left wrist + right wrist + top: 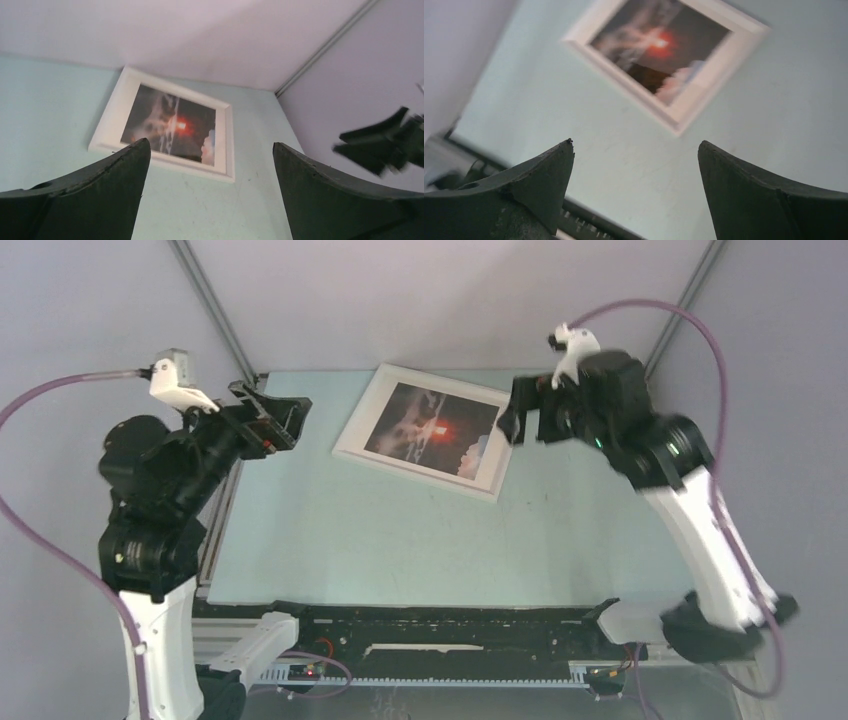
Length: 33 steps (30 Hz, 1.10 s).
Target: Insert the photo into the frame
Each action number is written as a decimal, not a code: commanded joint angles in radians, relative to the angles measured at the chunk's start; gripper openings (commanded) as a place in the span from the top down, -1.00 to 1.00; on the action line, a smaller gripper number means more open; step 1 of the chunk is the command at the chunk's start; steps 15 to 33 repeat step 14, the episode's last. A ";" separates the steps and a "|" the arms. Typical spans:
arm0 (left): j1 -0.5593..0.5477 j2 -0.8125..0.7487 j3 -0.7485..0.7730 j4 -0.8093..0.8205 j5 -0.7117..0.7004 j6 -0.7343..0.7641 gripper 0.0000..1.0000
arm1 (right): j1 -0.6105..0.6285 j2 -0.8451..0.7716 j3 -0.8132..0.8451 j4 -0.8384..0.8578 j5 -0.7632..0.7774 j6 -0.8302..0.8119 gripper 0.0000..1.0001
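Note:
The white frame [362,412] lies flat at the back middle of the pale green table. The photo [432,425], dark sky with clouds and a red-orange sun, sits face up inside its outline. My left gripper [283,423] hovers left of the frame, open and empty, apart from it. My right gripper [518,420] hangs by the frame's right edge, also open and empty. The left wrist view looks past the open left gripper [211,143] at the frame [111,125] and photo [172,125]. The right wrist view shows the open right gripper [636,142] well above the frame [724,60] and photo [659,47].
The table [400,540] is bounded by a black rail [440,620] at the near edge and a metal rail [222,520] on the left. Grey walls close in behind. The right gripper [380,145] shows blurred at the right of the left wrist view.

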 commanded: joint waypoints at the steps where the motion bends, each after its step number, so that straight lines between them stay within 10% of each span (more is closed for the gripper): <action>1: -0.006 -0.012 0.128 0.063 0.138 0.161 -1.00 | 0.244 -0.232 -0.076 -0.046 0.149 -0.008 -0.99; 12: -0.006 -0.134 0.067 0.236 0.072 0.170 -1.00 | 0.356 -0.729 -0.270 0.165 0.227 0.022 -0.99; 33: -0.006 -0.135 0.054 0.237 0.080 0.154 -1.00 | 0.355 -0.737 -0.242 0.153 0.286 0.006 -0.99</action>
